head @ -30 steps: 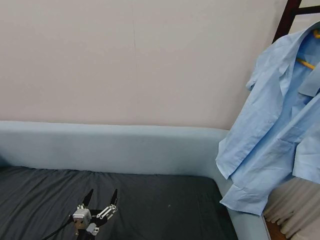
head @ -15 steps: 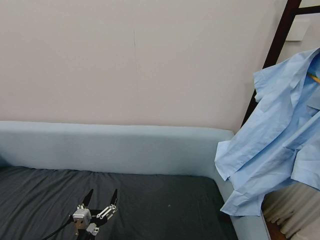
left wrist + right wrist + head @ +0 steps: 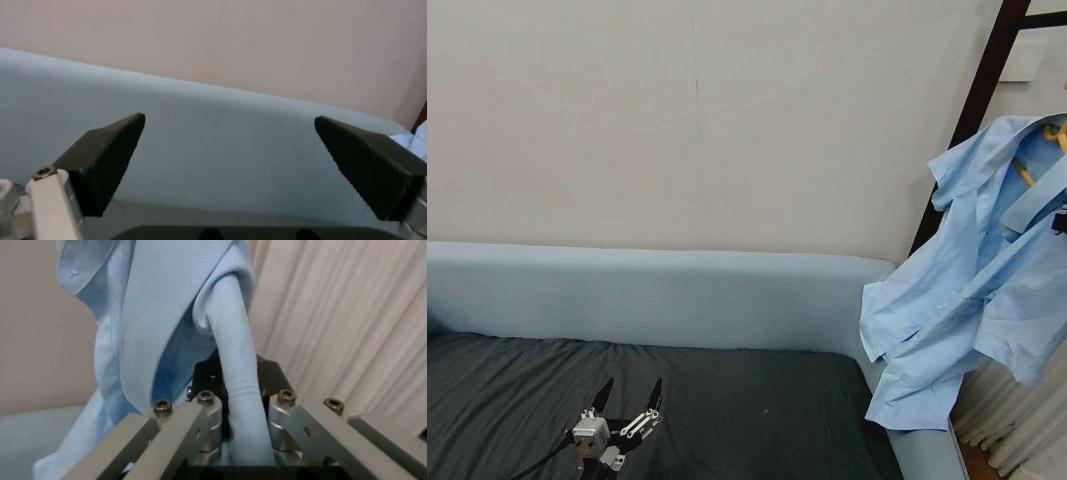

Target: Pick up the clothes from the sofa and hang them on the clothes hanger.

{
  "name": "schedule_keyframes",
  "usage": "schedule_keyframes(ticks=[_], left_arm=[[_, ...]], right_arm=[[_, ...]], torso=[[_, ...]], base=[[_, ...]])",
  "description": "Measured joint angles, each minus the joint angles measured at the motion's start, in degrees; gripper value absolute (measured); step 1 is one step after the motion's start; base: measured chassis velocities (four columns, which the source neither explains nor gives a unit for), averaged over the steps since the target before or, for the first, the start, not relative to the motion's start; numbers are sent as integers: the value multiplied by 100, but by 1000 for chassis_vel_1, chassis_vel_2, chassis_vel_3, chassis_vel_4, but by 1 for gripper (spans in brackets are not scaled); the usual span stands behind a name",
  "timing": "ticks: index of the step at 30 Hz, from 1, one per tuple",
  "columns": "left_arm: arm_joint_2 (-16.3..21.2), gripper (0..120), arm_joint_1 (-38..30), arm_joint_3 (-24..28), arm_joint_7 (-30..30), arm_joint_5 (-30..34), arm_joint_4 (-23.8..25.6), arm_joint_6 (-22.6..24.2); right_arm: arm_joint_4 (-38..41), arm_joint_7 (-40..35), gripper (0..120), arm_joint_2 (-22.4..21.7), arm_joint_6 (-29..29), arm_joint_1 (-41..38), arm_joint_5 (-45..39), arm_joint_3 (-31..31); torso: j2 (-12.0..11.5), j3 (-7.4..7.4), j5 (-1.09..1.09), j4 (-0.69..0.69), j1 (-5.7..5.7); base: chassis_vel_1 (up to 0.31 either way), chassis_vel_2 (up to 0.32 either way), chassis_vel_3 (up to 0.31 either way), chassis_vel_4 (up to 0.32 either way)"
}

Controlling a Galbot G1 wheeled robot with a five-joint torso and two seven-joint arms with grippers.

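A light blue shirt (image 3: 967, 310) hangs at the right end of the sofa on a yellow hanger (image 3: 1025, 172), beside the dark wooden rack pole (image 3: 972, 110). Its hem drapes over the sofa's arm. In the right wrist view my right gripper (image 3: 240, 390) is shut on a rolled fold of the shirt (image 3: 167, 300), the cloth running up between the fingers (image 3: 207, 390). My left gripper (image 3: 632, 392) hovers low over the dark seat cover (image 3: 757, 410), open with nothing in it. The left wrist view shows the left gripper (image 3: 230, 125) facing the sofa back.
The pale blue sofa backrest (image 3: 647, 295) runs along a plain wall. A light pleated curtain (image 3: 1017, 420) hangs behind the shirt at the far right; it also shows as the curtain (image 3: 333, 315) close to my right gripper.
The shirt has moved down, uncovering the rack pole; its collar and the yellow hanger now show lower down. The left gripper has not moved.
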State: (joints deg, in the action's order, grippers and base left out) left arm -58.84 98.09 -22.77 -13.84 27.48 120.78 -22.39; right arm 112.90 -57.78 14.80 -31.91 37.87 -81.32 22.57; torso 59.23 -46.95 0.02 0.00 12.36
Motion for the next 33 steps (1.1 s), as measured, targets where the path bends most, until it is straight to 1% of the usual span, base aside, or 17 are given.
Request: schedule_keyframes(ticks=[3, 5, 7, 9, 10, 14, 15, 18, 19, 23, 26, 29, 30, 33], left_arm=[[0, 100, 0, 0, 0, 0, 0, 0], [0, 100, 0, 0, 0, 0, 0, 0], [0, 100, 0, 0, 0, 0, 0, 0], [0, 100, 0, 0, 0, 0, 0, 0], [0, 100, 0, 0, 0, 0, 0, 0], [0, 100, 0, 0, 0, 1, 0, 0], [0, 100, 0, 0, 0, 1, 0, 0], [0, 100, 0, 0, 0, 0, 0, 0], [0, 100, 0, 0, 0, 0, 0, 0], [0, 100, 0, 0, 0, 0, 0, 0], [0, 100, 0, 0, 0, 0, 0, 0], [0, 100, 0, 1, 0, 1, 0, 0], [0, 100, 0, 1, 0, 1, 0, 0], [0, 100, 0, 0, 0, 0, 0, 0]], right_arm=[[-420, 108, 6, 242, -141, -34, 529, 9], [-516, 162, 6, 284, -146, -60, 650, -12], [-911, 407, 6, 461, -94, -255, 1231, -237], [-1133, 591, 6, 561, -35, -371, 1593, -359], [-1133, 591, 6, 561, -35, -371, 1593, -359], [-1348, 948, 6, 635, 141, -454, 2224, -484], [-1348, 948, 6, 635, 141, -454, 2224, -484], [-1197, 1185, 6, 620, 211, -439, 2611, -496], [-1197, 1185, 6, 620, 211, -439, 2611, -496], [-737, 1291, 6, 462, 158, -443, 2819, -457], [-679, 1320, 6, 415, 140, -474, 2839, -458], [-651, 1364, 6, 251, 56, -857, 2724, -641], [-651, 1364, 6, 251, 56, -857, 2724, -641], [-806, 1464, 6, 148, -40, -1170, 2590, -771]], torso=[[0, 0, 0, -1, 0], [0, 0, -1, -1, 0], [0, 0, 0, -1, 0], [0, 0, 1, 0, 0], [0, 0, 1, 0, 0], [0, 0, 1, 1, 0], [0, 0, 1, 1, 0], [0, 0, 0, -1, 0], [0, 0, 0, -1, 0], [0, 0, -3, 1, 0], [0, 1, -3, 1, 0], [0, 1, -2, 0, -1], [0, 1, -2, 0, -1], [0, 1, 0, 0, 0]], base=[[0, 0, 0, 0], [0, 0, 0, 0], [0, 0, 0, 0], [0, 0, 0, 0], [0, 0, 0, 0], [0, 0, 0, 0], [0, 0, 0, 0], [0, 0, 0, 0], [0, 0, 0, 0], [0, 0, 0, 0], [0, 0, 0, 0], [0, 0, 0, 0], [0, 0, 0, 0], [0, 0, 0, 0]])
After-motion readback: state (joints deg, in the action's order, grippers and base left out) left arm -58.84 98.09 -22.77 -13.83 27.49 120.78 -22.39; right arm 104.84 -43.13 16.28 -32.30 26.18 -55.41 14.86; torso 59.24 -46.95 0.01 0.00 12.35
